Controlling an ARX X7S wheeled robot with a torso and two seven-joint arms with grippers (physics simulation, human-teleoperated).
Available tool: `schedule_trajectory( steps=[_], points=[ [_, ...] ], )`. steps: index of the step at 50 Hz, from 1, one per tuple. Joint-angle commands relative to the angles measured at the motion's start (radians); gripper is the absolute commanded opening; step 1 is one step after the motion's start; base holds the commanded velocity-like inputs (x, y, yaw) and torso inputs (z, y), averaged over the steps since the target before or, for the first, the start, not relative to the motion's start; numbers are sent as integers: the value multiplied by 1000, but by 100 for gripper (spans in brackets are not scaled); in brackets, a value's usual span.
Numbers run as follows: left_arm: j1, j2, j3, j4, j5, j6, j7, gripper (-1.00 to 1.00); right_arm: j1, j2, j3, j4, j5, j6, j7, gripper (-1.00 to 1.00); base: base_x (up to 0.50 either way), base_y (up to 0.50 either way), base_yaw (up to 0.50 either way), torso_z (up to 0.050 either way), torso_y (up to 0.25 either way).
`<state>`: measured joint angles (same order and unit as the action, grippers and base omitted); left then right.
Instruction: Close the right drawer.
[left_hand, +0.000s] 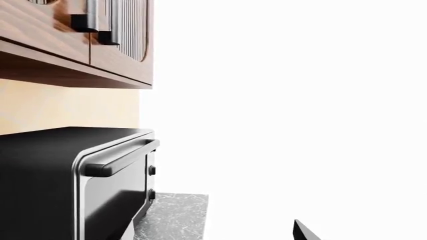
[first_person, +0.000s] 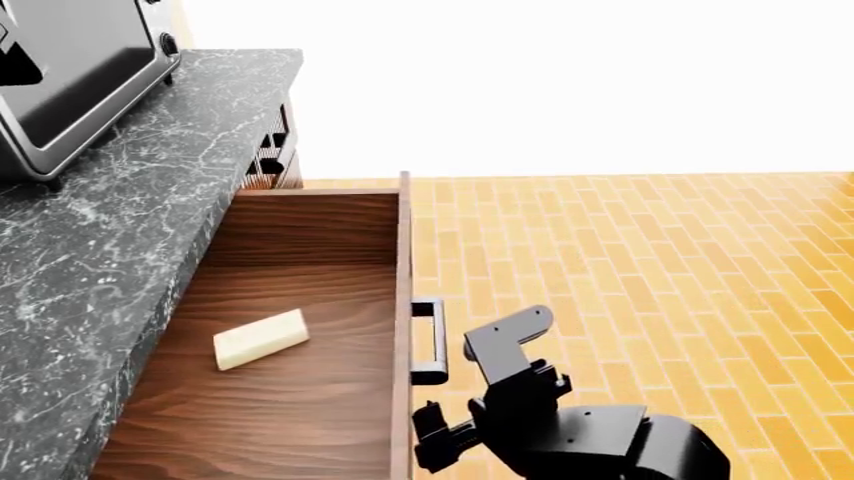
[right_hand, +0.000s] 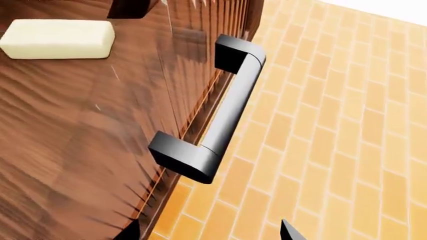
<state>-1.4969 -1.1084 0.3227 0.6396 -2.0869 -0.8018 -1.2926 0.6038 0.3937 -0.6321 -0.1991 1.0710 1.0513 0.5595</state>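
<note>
Fingers of my right gripper (first_person: 478, 378) are spreading open just beside the bar handle (first_person: 427, 341), not touching it. That handle is sitting on the front of the right drawer (first_person: 402, 300), which is sticking far out from under the gray counter (first_person: 120, 200). Behind the handle, a pale block (first_person: 262, 338) is lying inside the drawer. I cannot tell how my left gripper (left_hand: 303, 231) is standing.

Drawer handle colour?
Dark metallic grey bar handle on the right drawer; clearest in the right wrist view.
</note>
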Motion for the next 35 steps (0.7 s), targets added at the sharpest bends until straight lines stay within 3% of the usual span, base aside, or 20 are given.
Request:
schedule_trajectory(
  steps=[1, 35],
  points=[
    [1, -3, 1, 1, -1, 4, 2, 100, 31, -69, -27, 0, 50, -17, 4, 100, 0, 0, 0, 0, 0],
    [1, -11, 0, 1, 1, 11, 14, 100, 76, -211, -176, 90, -59, -96, -50, 100, 0, 0, 0, 0, 1]
  ],
)
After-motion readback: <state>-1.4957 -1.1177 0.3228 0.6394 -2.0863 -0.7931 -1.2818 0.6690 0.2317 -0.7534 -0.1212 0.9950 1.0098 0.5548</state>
